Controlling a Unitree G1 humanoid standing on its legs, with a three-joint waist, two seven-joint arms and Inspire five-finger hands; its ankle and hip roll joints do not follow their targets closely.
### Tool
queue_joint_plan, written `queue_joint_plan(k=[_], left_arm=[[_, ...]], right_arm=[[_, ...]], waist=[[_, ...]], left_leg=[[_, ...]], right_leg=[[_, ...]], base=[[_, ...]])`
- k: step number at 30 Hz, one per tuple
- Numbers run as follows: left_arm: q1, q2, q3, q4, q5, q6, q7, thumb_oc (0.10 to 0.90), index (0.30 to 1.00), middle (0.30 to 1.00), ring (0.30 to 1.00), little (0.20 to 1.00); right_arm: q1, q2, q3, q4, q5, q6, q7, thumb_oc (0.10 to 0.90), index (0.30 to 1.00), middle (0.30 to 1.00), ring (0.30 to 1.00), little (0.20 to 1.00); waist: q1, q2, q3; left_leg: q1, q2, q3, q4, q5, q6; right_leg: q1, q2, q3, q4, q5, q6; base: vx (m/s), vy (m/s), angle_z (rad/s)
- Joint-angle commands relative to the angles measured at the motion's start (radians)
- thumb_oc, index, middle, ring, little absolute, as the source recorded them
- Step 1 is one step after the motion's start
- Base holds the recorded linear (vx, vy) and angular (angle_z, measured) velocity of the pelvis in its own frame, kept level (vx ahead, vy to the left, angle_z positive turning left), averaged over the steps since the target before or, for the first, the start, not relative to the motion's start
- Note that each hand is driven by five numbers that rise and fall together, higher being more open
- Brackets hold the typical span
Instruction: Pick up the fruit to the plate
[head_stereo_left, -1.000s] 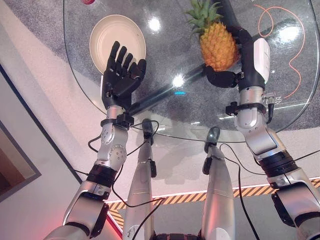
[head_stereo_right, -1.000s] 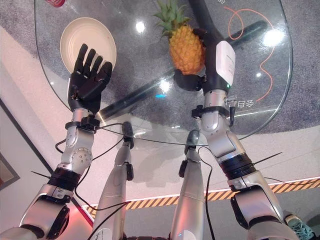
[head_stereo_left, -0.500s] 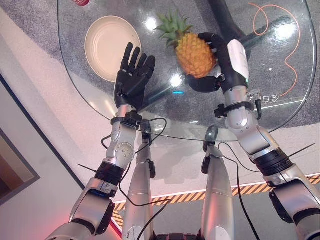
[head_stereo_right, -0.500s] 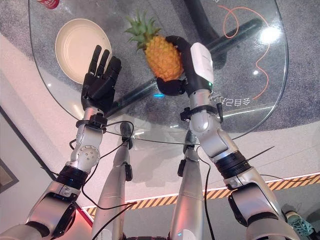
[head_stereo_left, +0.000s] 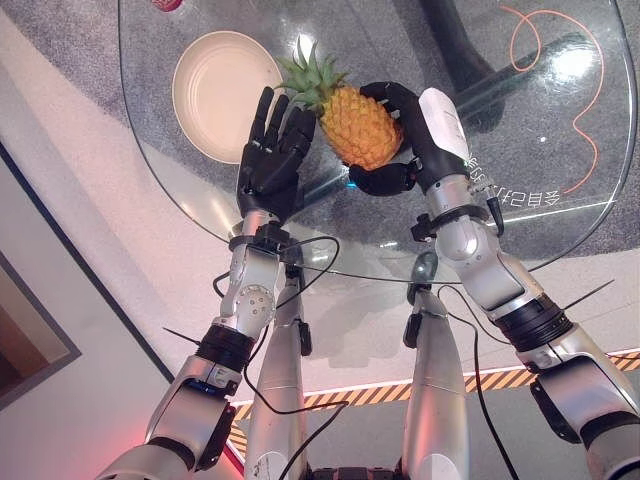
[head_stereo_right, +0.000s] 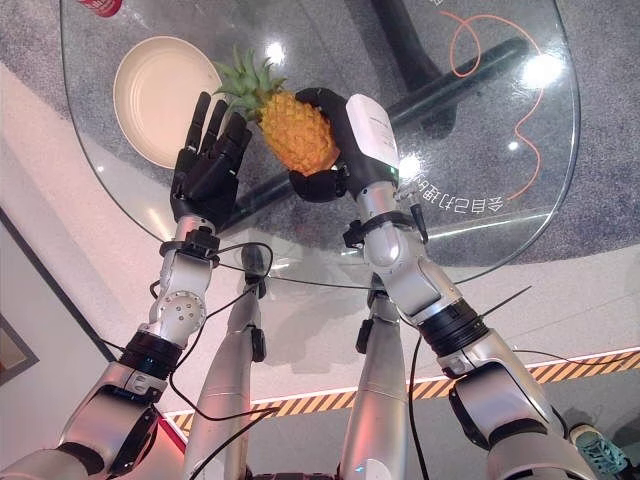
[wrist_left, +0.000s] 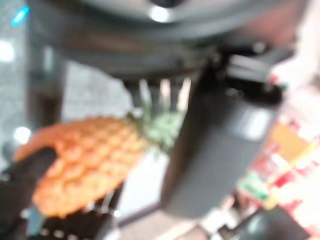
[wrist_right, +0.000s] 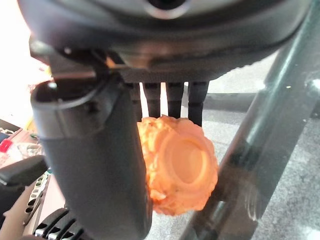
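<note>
My right hand (head_stereo_left: 415, 130) is shut on an orange pineapple (head_stereo_left: 358, 126) with a green crown, held above the round glass table (head_stereo_left: 560, 230). Its fingers and thumb wrap the fruit's body (wrist_right: 177, 170). The crown points toward my left hand (head_stereo_left: 272, 160), which stands open with straight fingers right beside the leaves, palm facing the fruit (wrist_left: 90, 160). A cream plate (head_stereo_left: 222, 92) lies on the glass just beyond the left hand, at the table's far left.
A red can (head_stereo_right: 100, 6) sits at the table's far left edge past the plate. An orange cord (head_stereo_left: 560, 60) loops on the floor under the right side of the glass. Dark table legs (head_stereo_left: 470, 70) cross beneath.
My right hand has carried the pineapple leftward, toward the plate and the left hand. The left hand has stayed raised and open, now almost touching the crown.
</note>
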Motion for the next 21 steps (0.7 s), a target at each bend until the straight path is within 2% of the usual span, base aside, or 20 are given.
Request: queue_joint_plan(k=[1, 21], left_arm=[[-0.076, 0.004, 0.002, -0.115, -0.004, -0.026, -0.074, 0.800, 0.900, 0.900, 0.900, 0.900], [-0.075, -0.011, 0.001, -0.127, -0.040, -0.042, -0.065, 0.800, 0.900, 0.900, 0.900, 0.900]], right_arm=[[-0.083, 0.019, 0.056, -0.157, -0.037, -0.060, 0.045, 0.100, 0.300, 0.300, 0.300, 0.200], [-0.089, 0.030, 0.099, -0.184, -0.060, -0.062, 0.105, 0.100, 0.300, 0.300, 0.300, 0.200]], waist=[[0.031, -0.031, -0.019], [0.034, -0.029, -0.019]], left_leg=[[0.013, 0.022, -0.022, 0.069, -0.098, -0.022], [0.008, 0.020, -0.027, 0.072, -0.094, -0.021]], right_leg=[[0.058, -0.020, -0.045, -0.207, 0.201, 0.023], [0.054, -0.019, -0.044, -0.199, 0.197, 0.020]], base=[[0.00, 0.000, 0.00], [0.00, 0.000, 0.00]])
